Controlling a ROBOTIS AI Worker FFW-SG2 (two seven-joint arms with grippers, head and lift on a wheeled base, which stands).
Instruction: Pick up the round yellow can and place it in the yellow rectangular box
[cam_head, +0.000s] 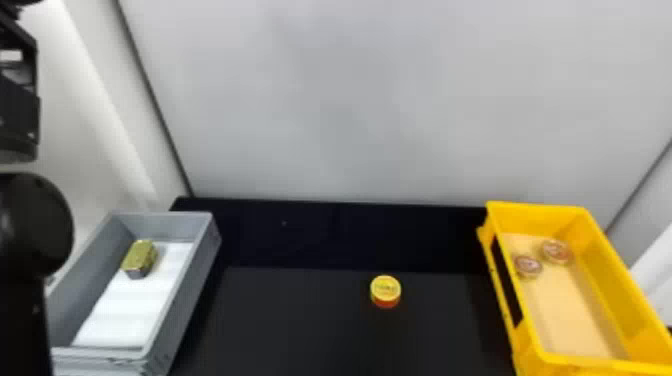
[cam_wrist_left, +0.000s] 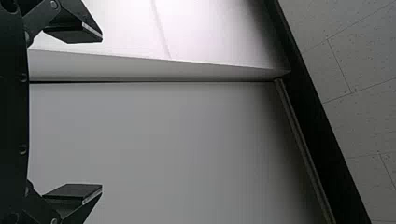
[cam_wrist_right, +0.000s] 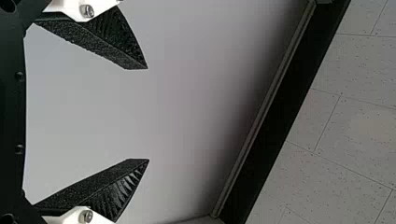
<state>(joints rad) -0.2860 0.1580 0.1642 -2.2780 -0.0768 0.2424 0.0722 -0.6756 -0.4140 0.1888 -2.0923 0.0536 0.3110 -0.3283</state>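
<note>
The round yellow can (cam_head: 385, 291), with a red lower part, stands on the black table between the two boxes. At the right is the yellow rectangular box (cam_head: 607, 280), holding two round reddish cans (cam_head: 528, 266). My left arm (cam_head: 22, 225) is raised along the left edge of the head view, away from the can. In the left wrist view my left gripper (cam_wrist_left: 102, 113) is open, facing the wall with nothing between its fingers. My right gripper (cam_wrist_right: 148, 114), in the right wrist view, is also open and empty before a pale wall.
A grey box (cam_head: 182, 300) at the left has a white bottom and holds a gold-coloured rectangular can (cam_head: 140, 258). Black table surface (cam_head: 290, 320) lies between the boxes. Behind the table rises a pale grey wall (cam_head: 350, 110), with further walls at both sides.
</note>
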